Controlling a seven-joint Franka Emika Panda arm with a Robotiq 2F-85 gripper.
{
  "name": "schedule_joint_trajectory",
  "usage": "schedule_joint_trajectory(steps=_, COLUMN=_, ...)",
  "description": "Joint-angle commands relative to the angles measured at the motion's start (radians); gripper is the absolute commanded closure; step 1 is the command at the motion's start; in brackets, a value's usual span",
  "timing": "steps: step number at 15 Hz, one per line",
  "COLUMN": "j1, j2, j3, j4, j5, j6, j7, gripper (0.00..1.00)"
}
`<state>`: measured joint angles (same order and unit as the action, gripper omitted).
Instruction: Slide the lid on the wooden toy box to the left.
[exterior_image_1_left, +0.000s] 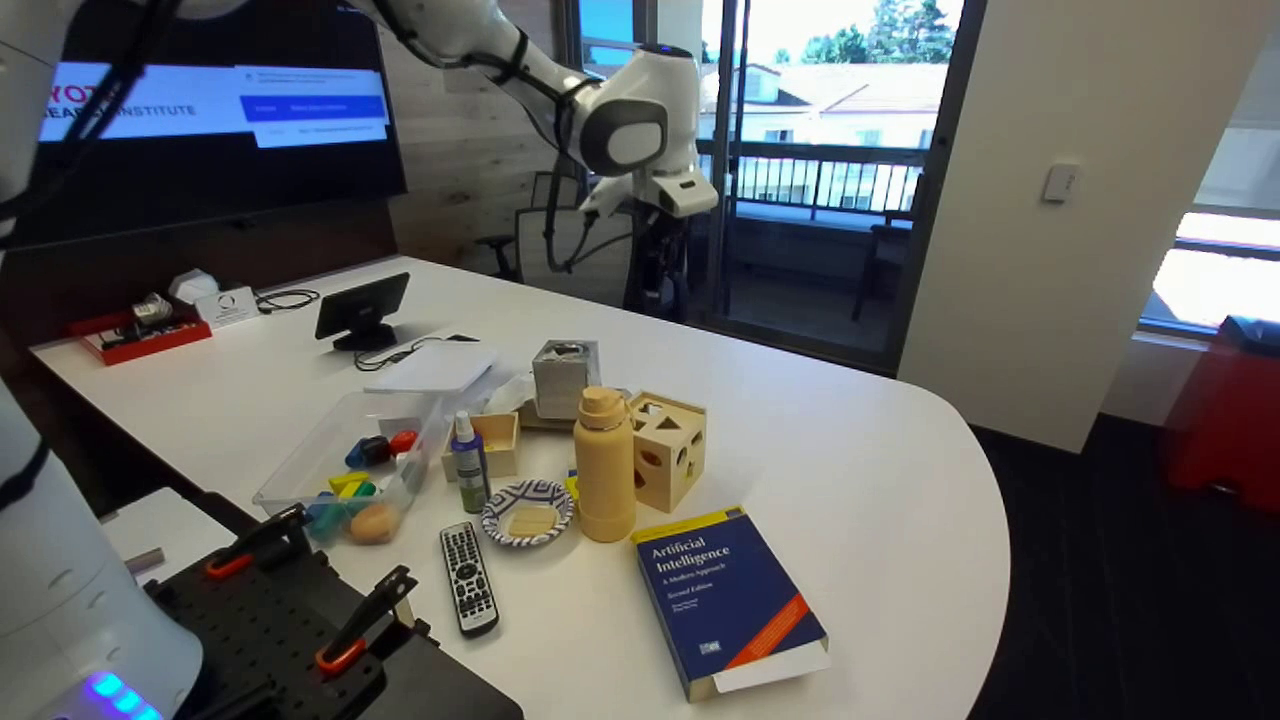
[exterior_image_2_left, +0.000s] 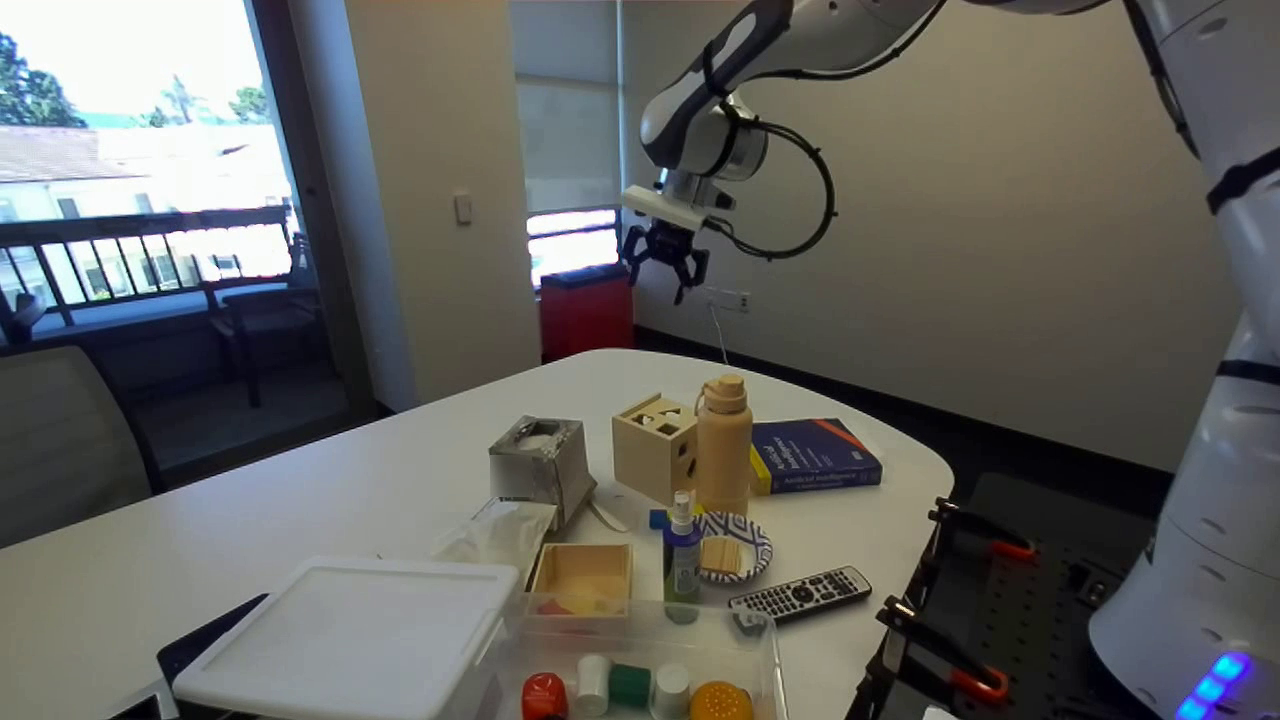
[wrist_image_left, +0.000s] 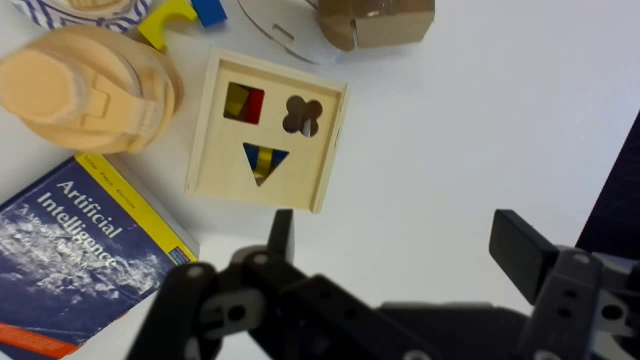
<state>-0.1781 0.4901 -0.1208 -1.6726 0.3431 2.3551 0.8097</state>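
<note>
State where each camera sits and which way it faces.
Exterior view: raised above the table, facing the glass door; robot base at picture left, arm across the top.
Exterior view: also raised, facing the red container; base at picture right, arm and end effector above.
Wrist view: on the wrist, looking down at the wooden toy box; open fingers along the bottom.
Both exterior views share the bottle and book.
</note>
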Motion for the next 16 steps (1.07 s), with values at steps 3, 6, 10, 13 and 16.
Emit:
schedule_joint_trajectory(steps=3, j1=0.113, j2=-0.317, j3=-0.004, j4=-0.270, j5=-0.127, j6=-0.111, j7=-0.009, gripper=0.00)
schedule_joint_trajectory(steps=6, j1=0.156, j2=-0.472, j3=0.011, j4=-0.395, j5=-0.225, j6=-0.146, j7=0.015, gripper=0.00)
schedule_joint_trajectory(steps=10, j1=0.165, j2=-0.647, j3=0.063, j4=-0.529, j5=-0.305, j6=-0.194, j7=0.031, gripper=0.00)
schedule_joint_trajectory(steps=13, j1=0.151, j2=-0.722, j3=0.103, j4=-0.579, j5=-0.319, j6=-0.217, j7=0.036, gripper=0.00)
schedule_joint_trajectory(steps=16, j1=0.144, j2=-0.764, j3=0.126, j4=-0.610, j5=-0.311, j6=-0.229, j7=0.027, gripper=0.00)
